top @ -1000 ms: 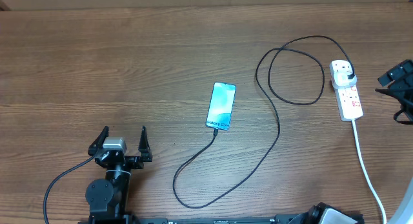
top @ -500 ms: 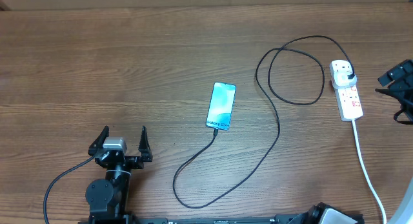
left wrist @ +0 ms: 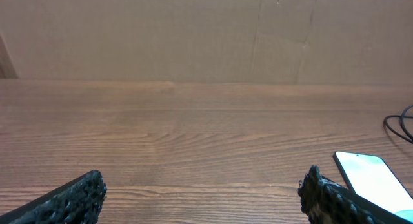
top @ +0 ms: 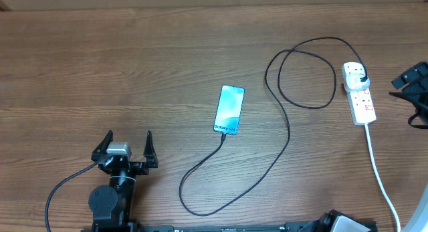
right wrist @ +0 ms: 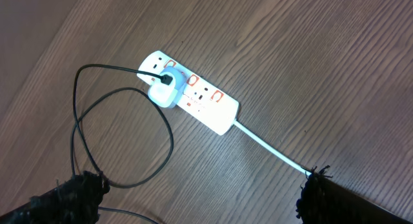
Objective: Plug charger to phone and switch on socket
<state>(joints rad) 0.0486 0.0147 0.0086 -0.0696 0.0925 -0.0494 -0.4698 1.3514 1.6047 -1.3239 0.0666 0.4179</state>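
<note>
At near edge of table [top: 80,71]: left pincer [top: 128,142] apart, pointing level | right pincer [top: 414,97] apart, angled down beside socket [top: 360,93]

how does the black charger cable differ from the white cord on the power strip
The charger cable is black and thin; the white cord is thicker. The charger cable curls in loops from the power strip to the phone; the white cord runs nearly straight toward the near edge. Both lie on the table and join the power strip.
</note>
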